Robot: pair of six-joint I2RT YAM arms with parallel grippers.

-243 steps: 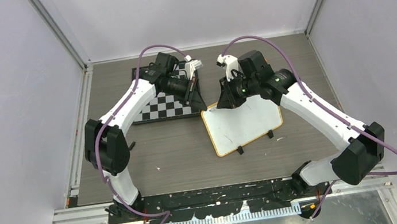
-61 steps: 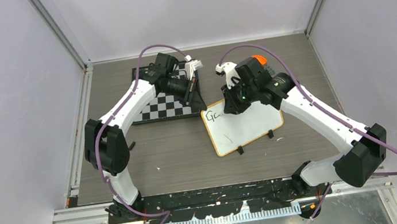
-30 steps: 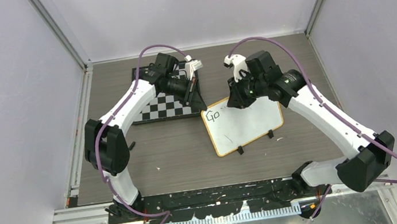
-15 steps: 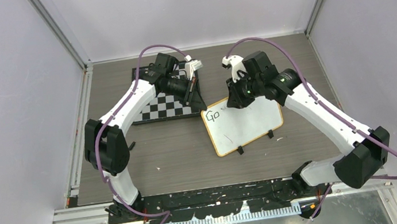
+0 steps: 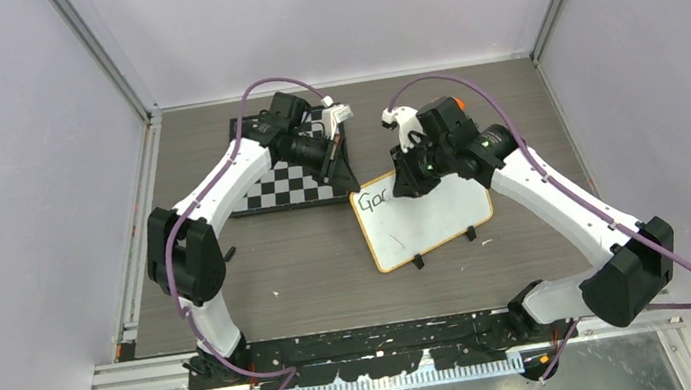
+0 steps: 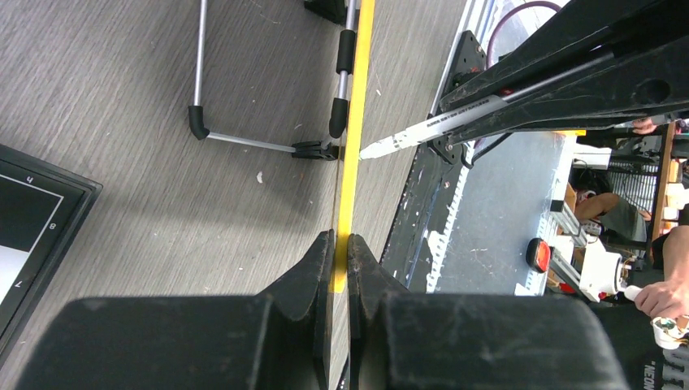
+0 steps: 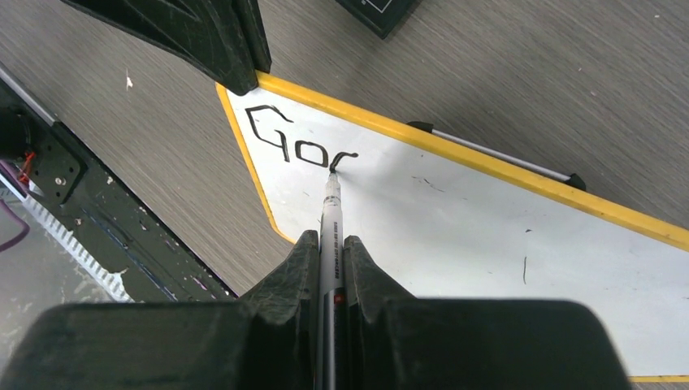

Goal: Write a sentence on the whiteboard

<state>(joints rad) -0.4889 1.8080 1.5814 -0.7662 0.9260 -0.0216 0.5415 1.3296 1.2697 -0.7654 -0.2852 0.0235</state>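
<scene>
The whiteboard [image 5: 430, 219], white with a yellow rim, stands tilted on the table in front of the right arm. My left gripper [image 5: 348, 180] is shut on the rim at its far left corner; in the left wrist view the jaws [image 6: 341, 244] pinch the yellow edge [image 6: 358, 97]. My right gripper [image 5: 407, 183] is shut on a grey marker [image 7: 331, 213], whose tip touches the board [image 7: 487, 236]. Black writing [image 7: 284, 140] reads "Go" with a third stroke begun at the tip. The marker also shows in the left wrist view [image 6: 422, 130].
A black-and-white chessboard [image 5: 295, 183] lies to the left of the whiteboard, under the left arm. An orange object [image 5: 451, 102] shows behind the right wrist. Walls close in the table on three sides; a black rail [image 5: 371, 343] runs along the near edge.
The board was blank at first, then showed "Go"; now a third stroke stands after it. The right gripper has shifted along the top line. The left arm has not moved.
</scene>
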